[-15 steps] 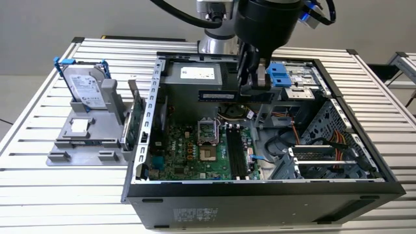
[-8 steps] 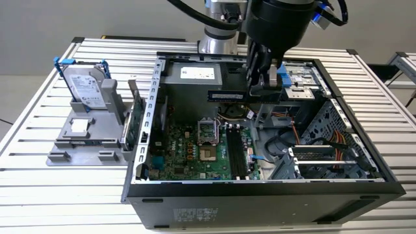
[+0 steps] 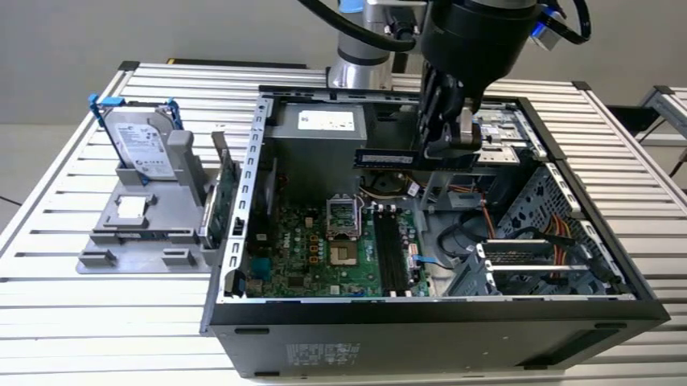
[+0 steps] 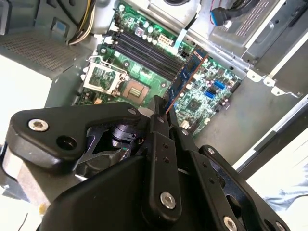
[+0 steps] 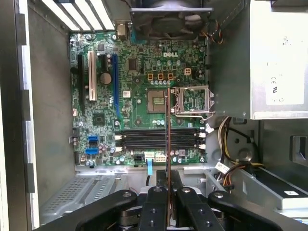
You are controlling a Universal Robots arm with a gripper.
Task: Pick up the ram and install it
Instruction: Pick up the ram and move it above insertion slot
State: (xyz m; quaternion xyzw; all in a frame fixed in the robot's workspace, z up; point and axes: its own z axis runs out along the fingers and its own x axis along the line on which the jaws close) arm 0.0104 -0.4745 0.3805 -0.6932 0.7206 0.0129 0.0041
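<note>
My gripper is shut on the ram, a thin dark stick with a white label. It hangs level in the air inside the open computer case, above the motherboard. In the first wrist view the ram appears edge-on, running from my gripper out across the black memory slots and the processor socket. In the second wrist view the ram sticks out from between the fingers, off to one side of the memory slots. The slots hold nothing.
The silver power supply fills the case's back left corner in the exterior view. A drive cage with orange cables sits on the exterior view's right. Outside the case, a grey stand holds a hard drive with blue rails, with a green card beside the case wall.
</note>
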